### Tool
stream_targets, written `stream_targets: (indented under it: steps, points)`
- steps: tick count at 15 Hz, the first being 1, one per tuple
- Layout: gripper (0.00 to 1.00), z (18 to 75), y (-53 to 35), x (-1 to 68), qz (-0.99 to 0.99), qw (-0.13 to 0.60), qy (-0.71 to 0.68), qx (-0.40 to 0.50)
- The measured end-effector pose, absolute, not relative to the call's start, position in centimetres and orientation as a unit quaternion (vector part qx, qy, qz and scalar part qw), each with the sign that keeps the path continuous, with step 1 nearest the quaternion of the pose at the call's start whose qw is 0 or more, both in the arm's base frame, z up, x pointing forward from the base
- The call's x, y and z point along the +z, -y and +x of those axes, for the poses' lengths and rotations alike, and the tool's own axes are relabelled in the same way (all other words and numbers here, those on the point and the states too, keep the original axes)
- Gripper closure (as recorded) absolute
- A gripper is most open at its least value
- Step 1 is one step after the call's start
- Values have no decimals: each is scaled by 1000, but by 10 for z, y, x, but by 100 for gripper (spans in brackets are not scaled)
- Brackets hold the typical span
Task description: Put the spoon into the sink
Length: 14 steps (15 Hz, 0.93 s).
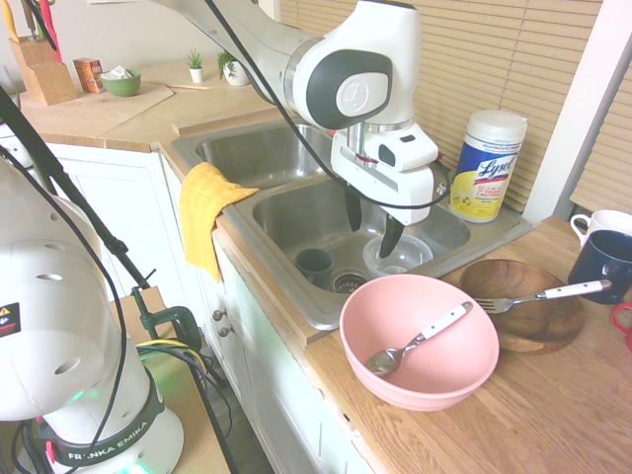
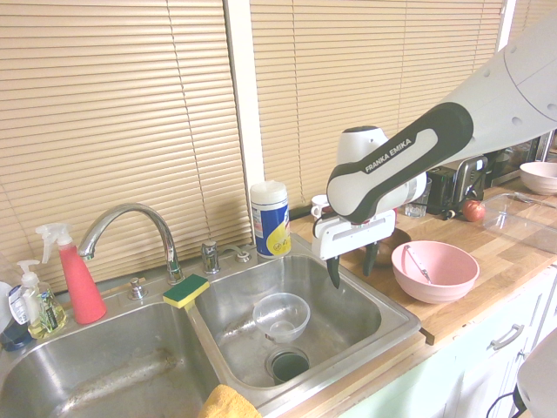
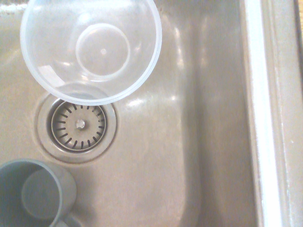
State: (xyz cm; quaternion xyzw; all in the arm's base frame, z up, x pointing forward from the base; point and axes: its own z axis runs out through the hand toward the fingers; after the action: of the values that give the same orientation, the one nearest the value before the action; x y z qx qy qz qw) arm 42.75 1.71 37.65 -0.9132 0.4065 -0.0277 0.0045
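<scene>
The spoon (image 1: 420,339) (image 2: 418,263), shiny with a white handle, lies tilted inside a pink bowl (image 1: 464,380) (image 2: 435,280) on the wooden counter right of the sink (image 1: 296,217) (image 2: 348,305) (image 3: 189,142). My gripper (image 1: 371,235) (image 2: 351,272) hangs open over this steel basin, near its counter-side edge, with nothing between its fingers. It is apart from the spoon. In the basin are a clear plastic bowl (image 1: 397,254) (image 2: 281,315) (image 3: 90,47), a round drain (image 1: 348,281) (image 3: 78,124) and a grey cup (image 1: 315,265) (image 3: 33,196).
A white-handled fork (image 1: 548,293) rests across a wooden bowl (image 1: 523,326) beside the pink bowl. A wipes canister (image 1: 486,163) stands behind the sink, mugs (image 1: 604,259) at the right. A yellow towel (image 1: 207,212) drapes the divider; a faucet (image 2: 130,226) and sponge (image 2: 185,290) sit behind it.
</scene>
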Motion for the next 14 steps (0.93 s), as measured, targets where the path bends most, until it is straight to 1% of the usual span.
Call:
stream_targets:
  steps: [4, 6, 11, 14]
  points:
    - [0, 427, -17, 375, -913, 6, -406, -32]
    - [0, 423, -17, 382, -912, 17, -405, -61]
    - [0, 375, -18, 420, -910, 42, -392, -129]
    - [0, 364, -10, 442, -901, 53, -400, -161]
